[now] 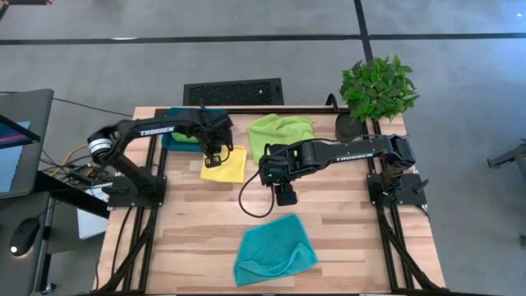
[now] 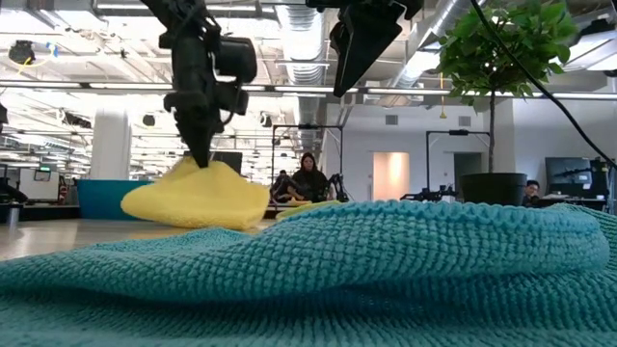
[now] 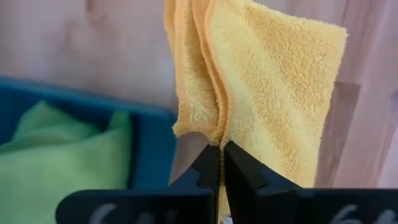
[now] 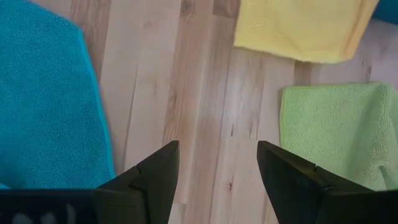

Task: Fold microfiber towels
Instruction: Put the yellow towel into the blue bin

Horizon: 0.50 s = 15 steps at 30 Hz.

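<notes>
Left gripper (image 3: 221, 149) is fully closed, pinching the edge of the yellow towel (image 1: 224, 165) where several layers bunch together; the low view shows the cloth peaked up under the fingers while the rest of it hangs down. Right gripper (image 4: 217, 165) hangs with its jaws spread wide and empty over bare wood, between the teal towel (image 1: 274, 249) and the loose lime green towel (image 1: 279, 134).

Location of items: yellow towel hangs near the far left of the table, just beside the dark-teal tray (image 1: 168, 138), which holds a second lime green towel (image 3: 56, 162). Teal towel lies rumpled at the near edge.

Handling assessment: all cloths appear light, soft and limp, with a napped pile that should give the fingers good purchase. None will hold a shape; any lifted edge will drape and drag the remainder. Layers may separate or slip out of a shallow pinch.

Recommended hold: at a corner or hem, gathering every layer, with the free arm pinning or taking the opposite corner
</notes>
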Each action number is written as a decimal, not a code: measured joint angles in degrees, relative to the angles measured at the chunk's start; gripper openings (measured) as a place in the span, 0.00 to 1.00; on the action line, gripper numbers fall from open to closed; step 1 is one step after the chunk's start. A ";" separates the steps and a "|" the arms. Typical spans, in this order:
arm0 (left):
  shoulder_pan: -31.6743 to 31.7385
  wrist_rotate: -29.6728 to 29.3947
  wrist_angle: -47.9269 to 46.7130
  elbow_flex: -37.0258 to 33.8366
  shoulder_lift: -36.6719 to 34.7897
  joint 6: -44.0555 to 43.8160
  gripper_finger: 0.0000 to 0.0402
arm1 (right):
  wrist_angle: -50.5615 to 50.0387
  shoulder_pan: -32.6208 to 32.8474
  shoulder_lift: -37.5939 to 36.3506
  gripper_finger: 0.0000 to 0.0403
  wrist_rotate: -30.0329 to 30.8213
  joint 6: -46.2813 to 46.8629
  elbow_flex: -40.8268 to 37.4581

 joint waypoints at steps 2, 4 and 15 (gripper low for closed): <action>0.27 -2.11 -0.35 0.01 -1.08 -0.50 0.00 | -0.01 0.00 0.00 0.59 0.00 0.00 0.00; 0.85 -4.61 -0.66 0.02 -2.05 -0.59 0.00 | -0.01 0.00 0.00 0.59 0.00 -0.02 0.01; 10.05 -15.76 -2.52 0.05 -2.56 -2.31 0.00 | -0.01 0.00 0.00 0.59 0.00 -0.02 0.02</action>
